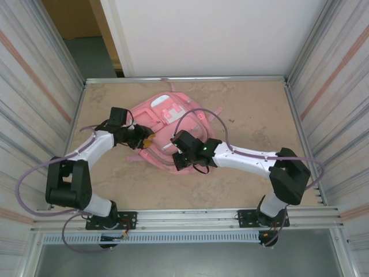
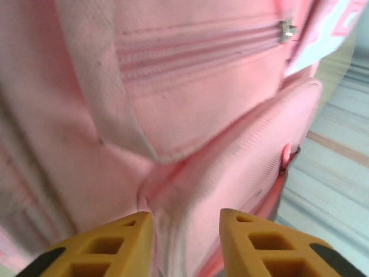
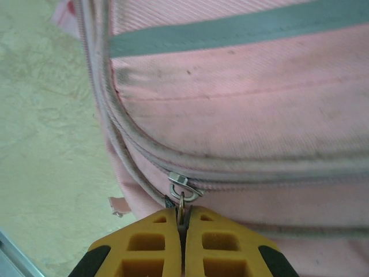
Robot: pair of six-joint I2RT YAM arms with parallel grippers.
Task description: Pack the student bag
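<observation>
- Top external view: we see the student bag [image 1: 167,118] lying flat on the table [image 1: 253,115], toward the far side and left of centre, between the two arms. The left gripper [image 1: 147,138] is at the bag's left edge, and the right gripper [image 1: 179,160] is at its near edge. From this height we cannot tell how either pair of jaws stands.
- Left wrist view: we look along the left gripper [image 2: 185,222] onto the pink fabric of the student bag [image 2: 202,115]. Its yellow fingers [image 2: 124,236] stand apart, and a raised fold of the bag runs down into the gap between them. We cannot tell whether the fingers touch that fold. A closed zip line crosses the upper fabric, with a metal slider [image 2: 286,29] at its right end.
- Right wrist view: we see the right gripper [image 3: 183,222] with its yellow fingers [image 3: 153,242] pressed together, clamped on the zip pull [image 3: 182,203]. The pull hangs from a metal zip slider [image 3: 184,187] on the curved zip track of the student bag [image 3: 242,104]. A grey stripe [image 3: 230,32] runs across the bag's upper fabric. The bare table [image 3: 40,115] shows to the left of the bag.
</observation>
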